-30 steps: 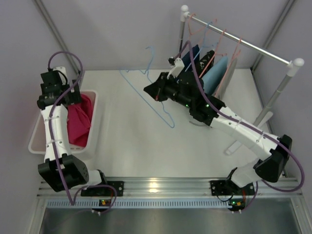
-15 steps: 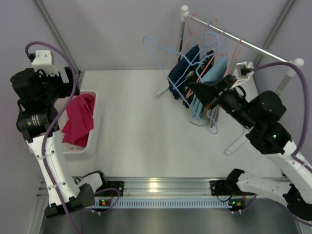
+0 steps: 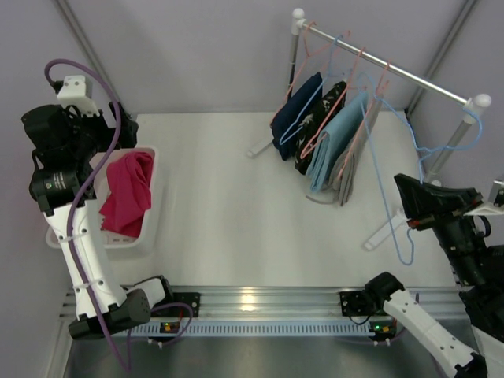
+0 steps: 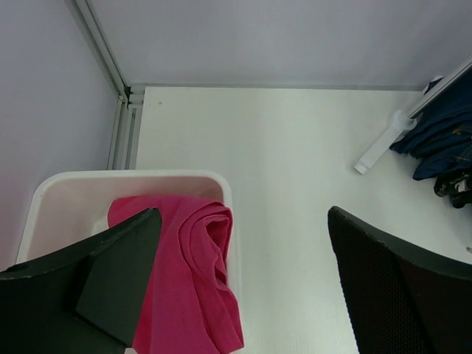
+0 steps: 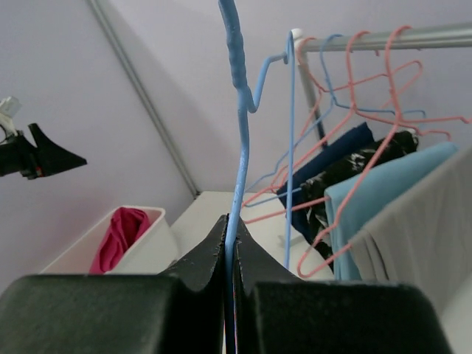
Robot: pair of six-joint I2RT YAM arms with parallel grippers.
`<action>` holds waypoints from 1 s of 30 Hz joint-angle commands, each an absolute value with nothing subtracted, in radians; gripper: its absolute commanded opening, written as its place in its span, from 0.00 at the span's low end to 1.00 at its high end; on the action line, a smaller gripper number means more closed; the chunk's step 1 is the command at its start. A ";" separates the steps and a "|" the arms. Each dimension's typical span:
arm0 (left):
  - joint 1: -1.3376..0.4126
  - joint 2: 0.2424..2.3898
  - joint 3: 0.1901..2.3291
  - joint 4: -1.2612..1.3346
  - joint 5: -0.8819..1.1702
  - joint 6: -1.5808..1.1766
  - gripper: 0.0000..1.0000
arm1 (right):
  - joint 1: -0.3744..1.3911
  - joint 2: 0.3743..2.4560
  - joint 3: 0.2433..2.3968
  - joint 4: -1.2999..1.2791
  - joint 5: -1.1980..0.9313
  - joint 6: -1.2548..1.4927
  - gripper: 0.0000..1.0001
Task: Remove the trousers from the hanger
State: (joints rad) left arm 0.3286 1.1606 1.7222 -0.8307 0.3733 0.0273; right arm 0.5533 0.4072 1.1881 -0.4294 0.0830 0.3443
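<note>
Clothes [image 3: 331, 146] on pink hangers [image 3: 343, 90] crowd rail [image 3: 425, 80] near blue hanger [image 5: 236, 66].

Right gripper [image 5: 229, 230] tight on the light-blue hanger [image 5: 235, 55], clothes rail [image 5: 413, 35] and garments [image 5: 383, 184] beyond.

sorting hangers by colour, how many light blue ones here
2: the bare hanger pinched in the right gripper, and a second hanger hooked on the rail among pink hangers. Others may hide behind the clothes.
</note>
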 commanded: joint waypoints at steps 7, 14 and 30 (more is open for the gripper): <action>0.331 1.177 1.752 -0.733 0.411 -0.046 0.99 | 0.368 0.219 1.118 -0.770 0.147 0.403 0.00; 0.330 1.183 1.759 -0.723 0.402 -0.058 0.99 | 0.305 0.349 1.104 -0.841 0.287 0.454 0.00; 0.330 1.059 1.557 -0.634 0.430 0.023 0.99 | 0.305 0.702 1.271 -0.592 0.376 0.368 0.00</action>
State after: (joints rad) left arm 0.3286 1.0954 1.5852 -0.7193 0.4080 -0.0143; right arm 0.3176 0.6968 1.1954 -0.6876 0.3172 0.3946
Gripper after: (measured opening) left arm 0.990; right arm 0.004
